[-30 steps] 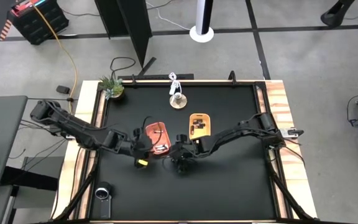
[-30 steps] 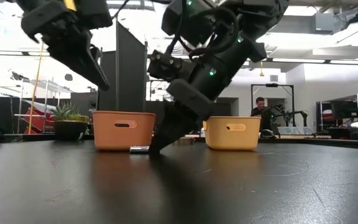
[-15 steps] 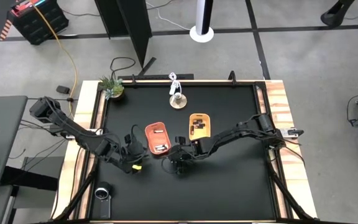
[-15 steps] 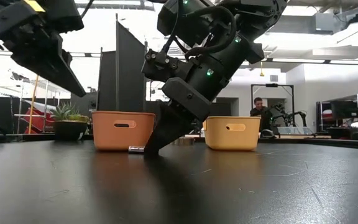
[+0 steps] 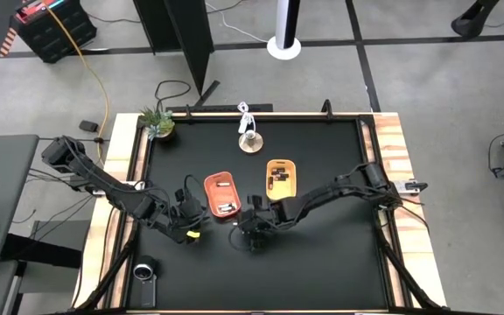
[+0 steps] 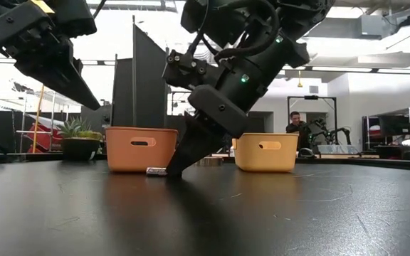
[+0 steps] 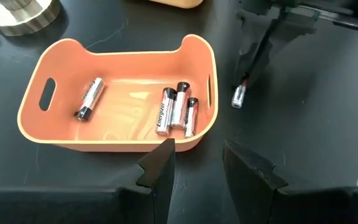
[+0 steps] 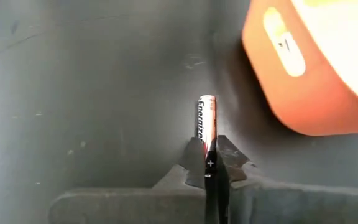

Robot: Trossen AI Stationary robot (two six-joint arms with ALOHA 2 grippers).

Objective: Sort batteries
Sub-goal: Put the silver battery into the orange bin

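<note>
An orange oval tray (image 7: 114,134) holds several silvery-white batteries (image 7: 176,112). To its right stands a yellow tray (image 5: 281,178) with dark batteries inside. One silvery-white battery (image 8: 207,121) lies on the black table just near-side of the orange tray (image 5: 220,194), and my right gripper (image 8: 209,165) is shut on it. My left gripper (image 7: 197,152) hangs open in the air, near-left of the orange tray, with nothing between its fingers. My right gripper pinches the battery's plus-marked end (image 8: 211,160) between its two fingertips. The fingers (image 6: 176,162) slant down toward the table from the right, in line with the battery. The battery (image 6: 155,171) lies flat on the table, its other end pointing away from the fingers.
A small potted plant (image 5: 156,122) stands at the far left corner and a round silver weight (image 5: 250,142) near the far edge. A round dark device (image 5: 144,271) sits at the near left edge. A person (image 6: 299,124) is in the room beyond the table.
My right gripper has shut on the battery lying by the orange tray. My left gripper has drawn away from over the orange tray, toward the table's left and near edges, and has stayed open.
</note>
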